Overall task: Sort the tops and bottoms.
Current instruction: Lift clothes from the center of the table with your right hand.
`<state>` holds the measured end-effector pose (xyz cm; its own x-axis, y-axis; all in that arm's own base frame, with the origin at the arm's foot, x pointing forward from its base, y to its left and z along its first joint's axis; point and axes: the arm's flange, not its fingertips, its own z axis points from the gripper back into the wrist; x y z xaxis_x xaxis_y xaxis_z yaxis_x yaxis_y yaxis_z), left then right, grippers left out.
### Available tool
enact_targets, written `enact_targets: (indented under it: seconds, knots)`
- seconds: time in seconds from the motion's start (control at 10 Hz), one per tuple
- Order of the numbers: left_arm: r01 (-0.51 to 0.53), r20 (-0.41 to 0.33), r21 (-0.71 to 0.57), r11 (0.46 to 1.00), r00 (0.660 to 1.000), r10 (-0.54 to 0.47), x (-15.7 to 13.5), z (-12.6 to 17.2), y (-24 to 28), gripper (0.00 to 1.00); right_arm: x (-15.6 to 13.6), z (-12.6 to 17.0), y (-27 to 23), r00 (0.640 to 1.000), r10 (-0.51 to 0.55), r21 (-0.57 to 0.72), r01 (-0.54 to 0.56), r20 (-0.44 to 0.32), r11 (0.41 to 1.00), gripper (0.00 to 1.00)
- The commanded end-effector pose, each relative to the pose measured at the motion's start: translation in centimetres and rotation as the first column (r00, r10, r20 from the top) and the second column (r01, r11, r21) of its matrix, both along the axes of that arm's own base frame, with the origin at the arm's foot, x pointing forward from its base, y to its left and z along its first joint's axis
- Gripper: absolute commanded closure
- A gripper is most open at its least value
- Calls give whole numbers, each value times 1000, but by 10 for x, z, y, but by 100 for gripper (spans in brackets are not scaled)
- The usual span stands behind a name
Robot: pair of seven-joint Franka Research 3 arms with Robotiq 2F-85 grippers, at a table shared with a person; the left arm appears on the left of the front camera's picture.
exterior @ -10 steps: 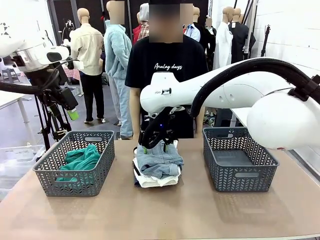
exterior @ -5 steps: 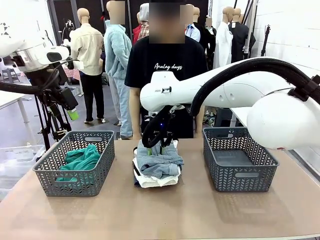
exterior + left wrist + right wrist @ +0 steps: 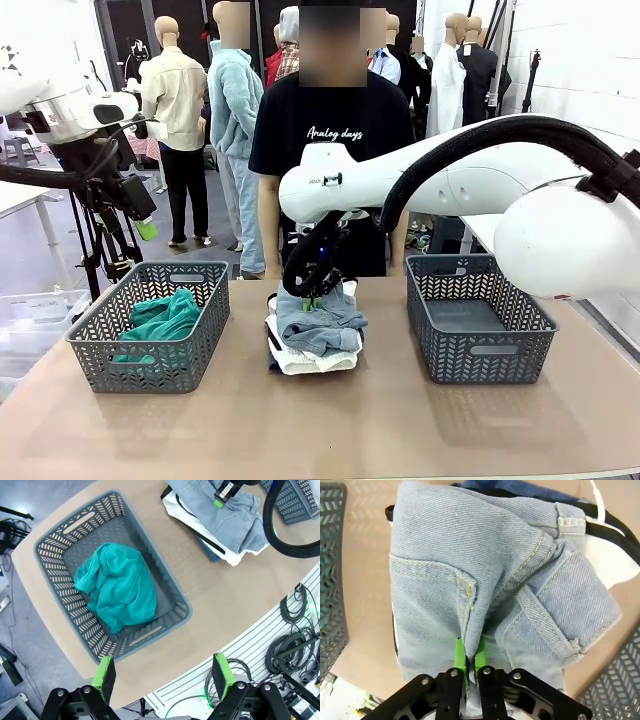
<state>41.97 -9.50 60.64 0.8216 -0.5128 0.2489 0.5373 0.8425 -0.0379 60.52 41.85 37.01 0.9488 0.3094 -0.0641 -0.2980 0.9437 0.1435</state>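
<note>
A teal-green top (image 3: 165,318) (image 3: 120,587) lies crumpled in the left grey basket (image 3: 100,345) (image 3: 65,535). The bottoms are stacked at the table's middle: pale-blue denim (image 3: 322,322) (image 3: 435,570) on top, a white one with black edging (image 3: 300,362) (image 3: 610,560) under it, and darker-blue denim (image 3: 520,489) peeking out below. My right gripper (image 3: 312,297) (image 3: 469,657) is down on the pile's far side, shut on a pinched fold of the pale-blue denim. High over the left basket, my left gripper (image 3: 162,675) (image 3: 145,228) stands open and holds nothing.
Another grey basket (image 3: 480,345) stands at the right with nothing in it. A person in a black T-shirt (image 3: 335,130) stands at the table's far edge, right behind the pile. The near half of the table (image 3: 330,430) is bare.
My right gripper's fingers, spread over the pale-blue denim a second ago, have come together on a fold of it. The left arm has not moved.
</note>
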Motion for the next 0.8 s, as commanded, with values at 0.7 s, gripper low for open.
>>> enact_targets:
  seconds: [0.7]
  knots:
    - [20,-7,-20,1000,1000,-21,-1,1,2,0,-82,158,-41,949,-46,41,34,313,999,100]
